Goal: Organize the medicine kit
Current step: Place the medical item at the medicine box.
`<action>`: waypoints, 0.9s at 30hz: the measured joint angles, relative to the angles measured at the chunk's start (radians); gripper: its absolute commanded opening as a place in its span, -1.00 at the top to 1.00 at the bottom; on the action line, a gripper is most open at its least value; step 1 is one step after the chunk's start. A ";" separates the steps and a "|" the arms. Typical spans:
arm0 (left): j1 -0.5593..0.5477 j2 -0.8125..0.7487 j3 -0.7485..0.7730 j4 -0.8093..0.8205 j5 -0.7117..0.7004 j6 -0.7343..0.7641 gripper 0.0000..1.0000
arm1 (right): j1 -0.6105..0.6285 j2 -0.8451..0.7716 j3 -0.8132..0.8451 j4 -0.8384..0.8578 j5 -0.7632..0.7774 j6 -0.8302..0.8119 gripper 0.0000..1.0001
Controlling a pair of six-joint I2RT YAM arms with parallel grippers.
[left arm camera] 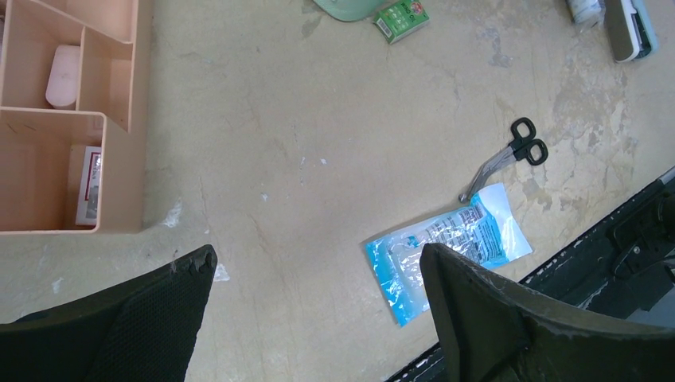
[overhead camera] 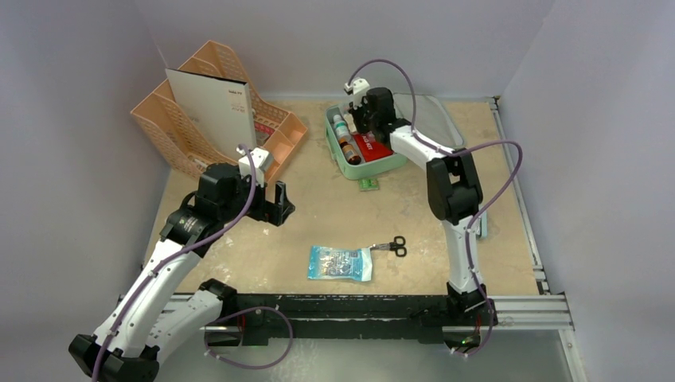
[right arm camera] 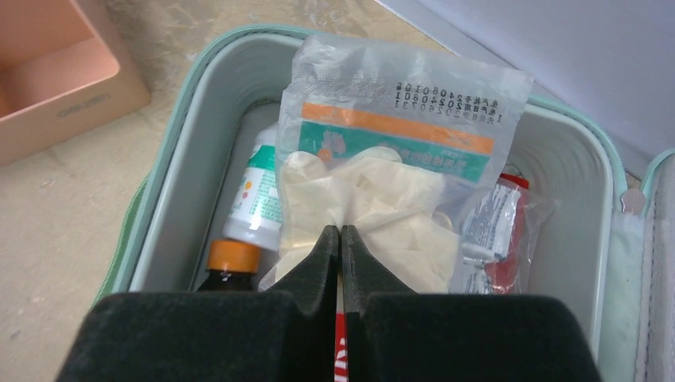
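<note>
The medicine kit (overhead camera: 376,166) lies open at the back of the table, a mint-green case (right arm camera: 185,111) with its lid (overhead camera: 431,116) folded back to the right. Inside it are a white bottle (right arm camera: 256,195), a brown bottle with an orange cap (right arm camera: 232,258) and a red pouch (overhead camera: 374,148). My right gripper (right arm camera: 340,231) hangs over the case, shut on a clear packet of pale gloves (right arm camera: 398,127). My left gripper (left arm camera: 318,255) is open above bare table, holding nothing. A blue packet (left arm camera: 446,247) and black-handled scissors (left arm camera: 509,155) lie to its right.
A peach desk organizer (overhead camera: 215,119) holding a white board (overhead camera: 208,105) stands at the back left. A small green box (overhead camera: 368,184) lies just in front of the kit. A white and teal object (left arm camera: 629,28) rests near the table's right edge. The black rail (overhead camera: 358,306) runs along the front.
</note>
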 measured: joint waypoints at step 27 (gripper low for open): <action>0.000 0.013 0.000 -0.001 -0.047 0.000 -1.00 | 0.000 0.022 0.045 -0.119 0.082 0.043 -0.36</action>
